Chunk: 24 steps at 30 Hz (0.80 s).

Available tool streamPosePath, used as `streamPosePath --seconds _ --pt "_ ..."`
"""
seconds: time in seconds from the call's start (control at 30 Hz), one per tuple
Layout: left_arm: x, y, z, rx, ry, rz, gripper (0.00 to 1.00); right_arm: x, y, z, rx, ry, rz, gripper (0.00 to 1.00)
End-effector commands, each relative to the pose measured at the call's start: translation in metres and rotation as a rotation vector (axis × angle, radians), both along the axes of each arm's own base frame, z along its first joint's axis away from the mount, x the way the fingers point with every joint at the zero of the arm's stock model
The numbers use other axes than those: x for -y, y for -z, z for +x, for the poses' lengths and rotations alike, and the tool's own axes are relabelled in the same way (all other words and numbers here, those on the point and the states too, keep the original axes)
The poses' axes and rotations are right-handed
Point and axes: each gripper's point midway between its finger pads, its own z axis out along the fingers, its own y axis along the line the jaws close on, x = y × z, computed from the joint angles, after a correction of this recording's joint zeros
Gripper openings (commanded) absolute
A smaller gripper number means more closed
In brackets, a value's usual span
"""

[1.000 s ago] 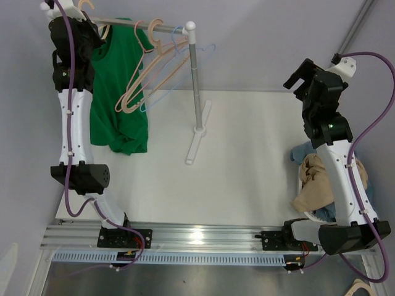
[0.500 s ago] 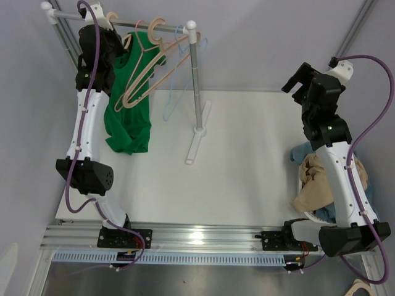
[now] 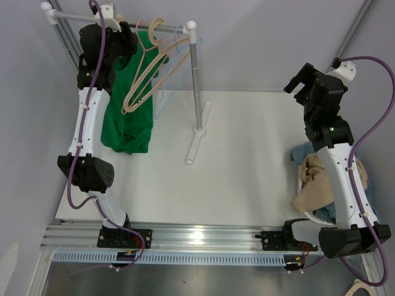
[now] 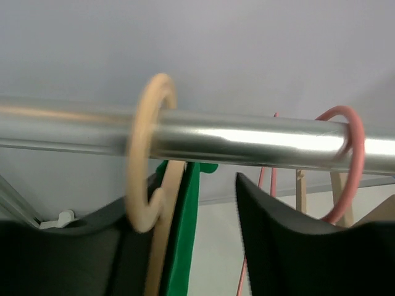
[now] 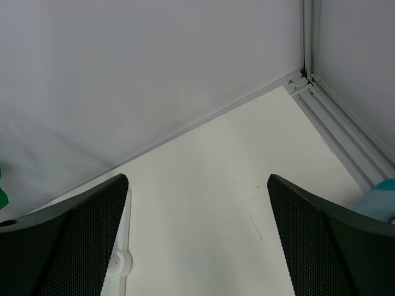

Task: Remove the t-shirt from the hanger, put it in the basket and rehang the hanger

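A green t-shirt (image 3: 126,117) hangs from a beige hanger on the rack's rail (image 3: 68,17) at the far left. In the left wrist view the hanger's beige hook (image 4: 148,123) loops over the rail (image 4: 247,139), and the shirt's collar (image 4: 185,234) hangs below it. My left gripper (image 3: 123,40) is up at the rail, open, its black fingers (image 4: 290,246) on either side of the hanger's neck and collar (image 4: 197,206). The neck lies against the left finger. My right gripper (image 3: 301,79) is raised at the right, open and empty (image 5: 197,197).
Empty pink, beige and blue hangers (image 3: 148,74) hang on the rail beside the shirt; a pink hook (image 4: 347,160) shows right of my left gripper. The rack's post (image 3: 195,80) and base (image 3: 196,139) stand mid-table. A pile of clothes (image 3: 321,179) lies by the right arm.
My left gripper has moved right along the rail and a little down to the shirt's hanger. The shirt and the empty hangers have shifted right and swung. The right arm has barely moved.
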Motion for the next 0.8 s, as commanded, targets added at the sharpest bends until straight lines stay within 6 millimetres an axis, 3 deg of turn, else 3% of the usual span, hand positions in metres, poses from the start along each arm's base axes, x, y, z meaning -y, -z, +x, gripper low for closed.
streamPosePath --seconds 0.0,0.03,0.1,0.13,0.17,0.43,0.53,0.57,0.63,0.73,0.77 --pt "0.001 -0.013 0.002 0.043 0.034 0.031 0.52 0.0 -0.012 -0.004 0.042 -0.012 0.006 0.99" --pt "0.001 -0.012 0.003 0.042 0.037 0.031 0.25 -0.001 -0.012 -0.003 0.043 -0.012 0.007 0.99" --pt "-0.001 -0.007 0.005 0.026 0.03 0.03 0.04 0.0 -0.011 -0.003 0.041 -0.011 0.009 1.0" --pt "-0.001 -0.006 0.007 0.021 0.024 0.028 0.01 -0.001 -0.011 -0.002 0.041 -0.016 0.01 0.99" --pt "-0.002 0.0 0.009 0.003 0.02 0.028 0.01 -0.001 -0.011 -0.002 0.041 -0.016 0.01 0.99" --pt "-0.005 -0.003 0.013 0.012 0.003 0.021 0.01 -0.001 -0.007 -0.002 0.033 -0.02 0.009 1.0" --pt "-0.012 -0.02 0.013 0.042 -0.038 0.008 0.01 -0.002 -0.007 -0.003 0.033 -0.026 0.012 1.0" --pt "-0.016 -0.044 0.006 0.093 -0.061 0.002 0.01 -0.002 -0.007 -0.003 0.032 -0.026 0.012 0.99" --pt "-0.023 -0.067 -0.006 0.146 -0.096 -0.008 0.01 -0.002 -0.005 -0.003 0.028 -0.026 0.013 1.0" --pt "-0.043 -0.081 -0.02 0.172 -0.213 -0.03 0.01 -0.003 -0.004 -0.005 0.026 -0.029 0.013 0.99" --pt "-0.048 -0.09 -0.033 0.189 -0.237 -0.035 0.01 -0.003 -0.004 -0.005 0.027 -0.029 0.013 1.0"
